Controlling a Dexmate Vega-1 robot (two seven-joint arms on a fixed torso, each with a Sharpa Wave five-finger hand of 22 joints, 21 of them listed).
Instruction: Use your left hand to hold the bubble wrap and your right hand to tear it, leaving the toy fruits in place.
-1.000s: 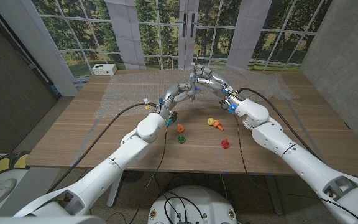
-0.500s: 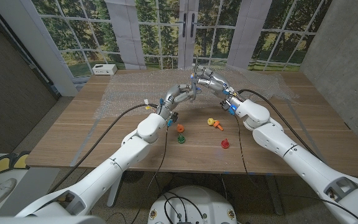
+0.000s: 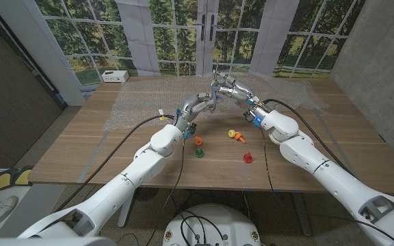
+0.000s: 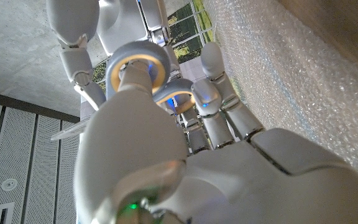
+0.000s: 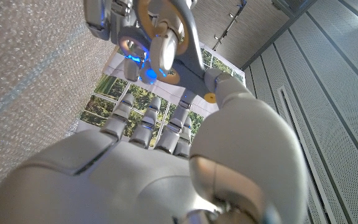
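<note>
Against the head picture of a second ago I see almost nothing changed: my right hand (image 3: 223,88) has drawn a touch away from the left hand (image 3: 200,102), and the fruits lie where they were.

Both hands meet over the far middle of the table (image 3: 81,147), above the wrap (image 3: 139,102). The left hand's fingers (image 4: 213,93) are curled beside the right hand's in its wrist view, with the wrap (image 4: 303,74) running alongside; whether they pinch the sheet I cannot tell. From the right wrist view the right hand (image 5: 166,155) has its fingers (image 5: 143,127) bent in close together next to the wrap (image 5: 23,81), and again I cannot tell whether it grips anything.

The table is wooden planking. Behind it stands a wall of tall windows (image 3: 163,34) with trees outside, a grey wall to the right, and a small white box (image 3: 114,76) at the far left corner.

The wrap lies flat across the far half of the table, its long axis running along the far edge from left to right.

Nearer me, toward the table's middle, sit the toy fruits: an orange one (image 3: 198,141), a green one (image 3: 199,152), a yellow and orange one (image 3: 237,134), and a red one (image 3: 247,158), all apart from the hands.
</note>
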